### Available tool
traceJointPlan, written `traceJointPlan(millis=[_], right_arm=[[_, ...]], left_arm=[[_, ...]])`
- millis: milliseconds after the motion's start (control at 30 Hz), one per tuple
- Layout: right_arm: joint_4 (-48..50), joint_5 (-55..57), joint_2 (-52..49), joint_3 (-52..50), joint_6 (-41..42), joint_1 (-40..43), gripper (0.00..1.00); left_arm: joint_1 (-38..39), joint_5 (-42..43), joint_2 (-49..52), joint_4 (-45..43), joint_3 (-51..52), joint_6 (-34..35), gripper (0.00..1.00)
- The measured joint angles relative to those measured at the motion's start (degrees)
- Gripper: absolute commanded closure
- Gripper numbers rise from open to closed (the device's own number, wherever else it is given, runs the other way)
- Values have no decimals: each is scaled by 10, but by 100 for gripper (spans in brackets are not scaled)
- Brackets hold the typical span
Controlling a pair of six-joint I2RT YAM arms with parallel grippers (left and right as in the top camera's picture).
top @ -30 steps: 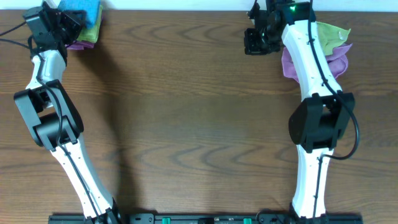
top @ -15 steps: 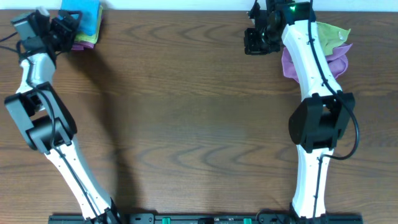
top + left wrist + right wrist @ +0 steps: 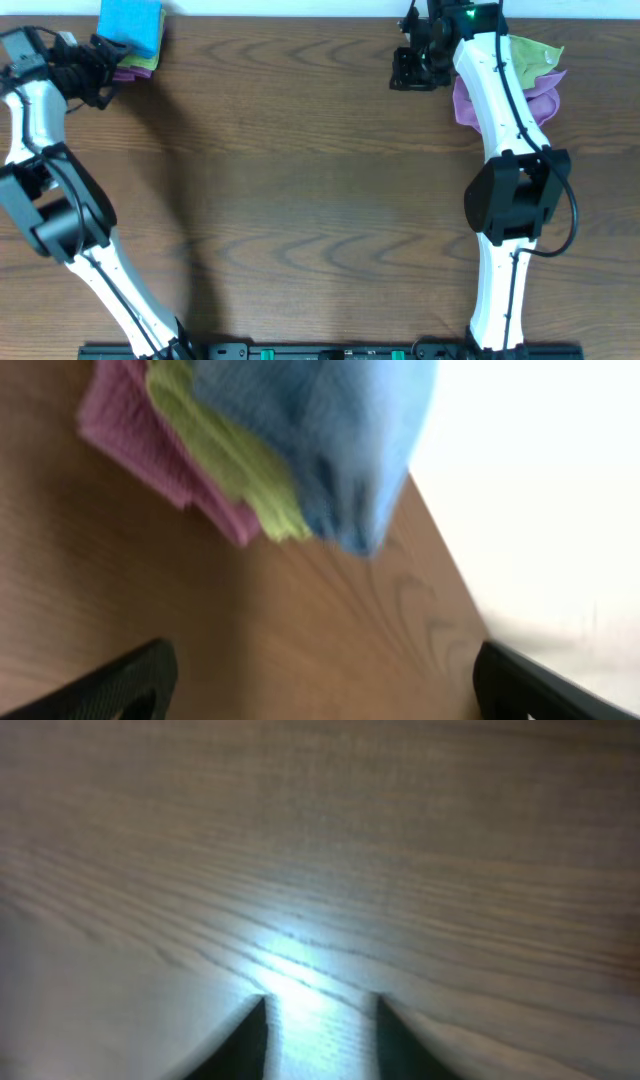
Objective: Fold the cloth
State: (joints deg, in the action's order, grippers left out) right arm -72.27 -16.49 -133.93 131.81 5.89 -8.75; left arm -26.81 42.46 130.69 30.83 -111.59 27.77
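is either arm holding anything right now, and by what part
Nothing is held. The left gripper is open, short of the blue cloth; the right gripper has only bare table between its fingers.

The tabletop (image 3: pixel 300 180) is mid-brown wood with darker wavy grain. In the right wrist view it looks greyer, with a pale glare patch.

At the far left, the cloth (image 3: pixel 131 22) is plain bright sky-blue. Below it show the edges of a yellow-green cloth (image 3: pixel 148 62) and a pinkish-purple cloth (image 3: pixel 125 72).

At the far right, a second green cloth (image 3: pixel 535 52), also yellowish, lies against a lilac cloth (image 3: pixel 540 100).

The left arm (image 3: pixel 30 105) and right arm (image 3: pixel 490 90) are white with black joints. A small green light (image 3: pixel 470 13) glows on the right one.

The left gripper (image 3: pixel 325 655) and right gripper (image 3: pixel 320 1020) are black.
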Motion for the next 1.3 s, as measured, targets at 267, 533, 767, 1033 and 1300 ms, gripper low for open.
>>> traceJointPlan(millis=[267,533,767,1033,1300], right_arm=[[-40,34,80,-1,-18,5,1],[-109,95,266,0,-37,18,1],[-168,106,392,-5,-42,18,1],[-115,108,572,-198,-42,18,1],[-1,109,767,-476,-42,17,1]], left_arm=[[5,-109,-194,246,-2,-147,5],[51,-175,-369,383,-2,-238,5],[132,-228,-626,375,125,-253,5],[189,-280,-826,370,302,-246,5],[190,-281,-888,376,407,-241,5]])
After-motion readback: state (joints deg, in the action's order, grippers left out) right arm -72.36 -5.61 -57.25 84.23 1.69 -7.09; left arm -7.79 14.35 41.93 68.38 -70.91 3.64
